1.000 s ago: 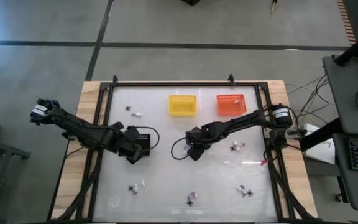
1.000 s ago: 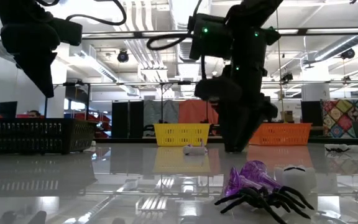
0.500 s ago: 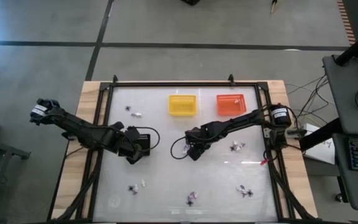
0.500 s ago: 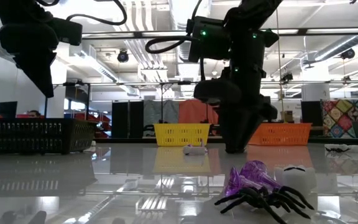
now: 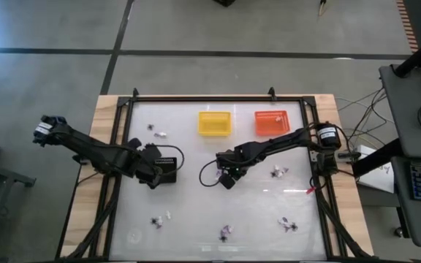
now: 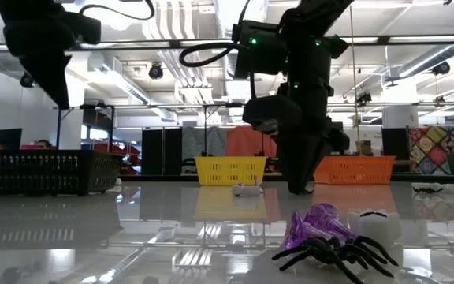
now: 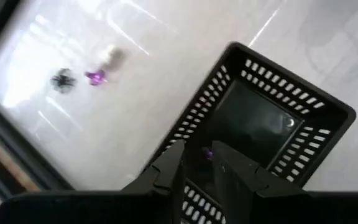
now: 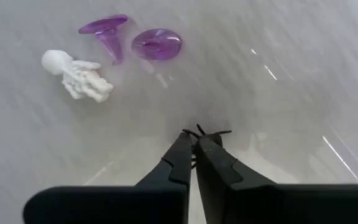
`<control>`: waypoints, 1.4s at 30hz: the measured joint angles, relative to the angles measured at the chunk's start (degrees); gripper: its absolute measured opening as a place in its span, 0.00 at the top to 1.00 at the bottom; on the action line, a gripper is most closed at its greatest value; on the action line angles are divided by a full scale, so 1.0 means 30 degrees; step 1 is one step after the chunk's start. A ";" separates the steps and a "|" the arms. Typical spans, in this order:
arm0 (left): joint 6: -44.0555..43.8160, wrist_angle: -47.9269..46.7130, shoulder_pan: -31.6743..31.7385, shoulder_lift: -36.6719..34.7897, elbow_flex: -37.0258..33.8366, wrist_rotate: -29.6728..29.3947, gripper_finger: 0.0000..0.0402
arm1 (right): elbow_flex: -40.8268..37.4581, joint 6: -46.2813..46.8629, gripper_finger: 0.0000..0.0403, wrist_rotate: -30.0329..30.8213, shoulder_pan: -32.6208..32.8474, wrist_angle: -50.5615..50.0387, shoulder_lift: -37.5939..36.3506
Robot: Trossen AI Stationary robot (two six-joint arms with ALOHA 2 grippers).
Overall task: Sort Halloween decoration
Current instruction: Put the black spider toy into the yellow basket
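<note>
**Black spider legs could slip out of a tight pinch**

Black plastic walls of the tray (image 5: 168, 169) sit under the left pincer (image 7: 197, 163). Its tips are part open, with a tiny purple trinket (image 7: 209, 154) lying in the tray below.

In the middle, the right pincer (image 8: 196, 146) is pressed together low on the desk. Thin black legs of a small spider (image 8: 207, 132) poke out at its tips. The hold looks very small, so I think the spider may drop when the arm lifts.

Just beyond sit a white skeleton (image 8: 74, 74) and two purple pieces (image 8: 131, 38); a swing could knock them. At the far edge wait the yellow basket (image 5: 215, 123) and orange basket (image 5: 272, 122).
</note>
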 joint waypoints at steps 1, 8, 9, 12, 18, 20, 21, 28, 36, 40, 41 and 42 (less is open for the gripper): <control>0.0148 -0.0221 0.0000 -0.0190 0.0191 -0.0216 0.84 | 0.0199 -0.0031 0.98 -0.0042 -0.0021 -0.0067 -0.0020; 0.0372 -0.0390 0.0007 -0.1746 0.0434 -0.0924 0.84 | 0.1743 -0.0468 0.98 -0.0010 -0.0139 -0.1043 -0.0122; 0.0351 -0.0422 0.0000 -0.1934 0.0406 -0.0924 0.84 | 0.1968 -0.0681 0.98 0.0026 -0.0174 -0.1134 -0.0122; 0.0374 -0.0539 0.0000 -0.2473 0.0398 -0.1018 0.84 | 0.2512 -0.1006 0.98 0.0005 -0.0362 -0.1164 -0.0144; 0.0394 -0.0799 0.0001 -0.3094 0.0391 -0.1447 0.84 | 0.3327 -0.1441 0.98 0.0109 -0.1057 -0.1217 -0.0158; 0.0394 -0.1059 0.0000 -0.3187 0.0391 -0.1546 0.84 | 0.3562 -0.1815 0.98 0.0371 -0.1409 -0.1199 -0.0161; 0.0401 -0.1265 0.0000 -0.3225 0.0379 -0.1726 0.84 | 0.3652 -0.1959 0.98 0.0450 -0.1616 -0.1193 -0.0166; 0.0401 -0.1806 0.0006 -0.3366 0.0369 -0.1937 0.84 | 0.4467 -0.3024 0.98 0.0744 -0.3726 -0.1167 -0.0188; 0.1188 -0.1866 0.0003 -0.3360 0.0304 -0.2137 0.84 | 0.5306 -0.4510 0.98 0.1065 -0.6289 -0.0455 -0.0195; 0.1132 -0.1916 0.0002 -0.3380 0.0228 -0.2645 0.84 | 0.5358 -0.4898 0.98 0.1051 -0.7712 0.0336 -0.0195; 0.1066 -0.1918 0.0000 -0.3380 0.0223 -0.2759 0.84 | 0.5358 -0.5046 0.98 0.1043 -0.8031 0.0411 -0.0195; 0.0989 -0.1917 0.0007 -0.3380 0.0223 -0.2847 0.84 | 0.5358 -0.5189 0.98 0.1048 -0.8337 0.0457 -0.0156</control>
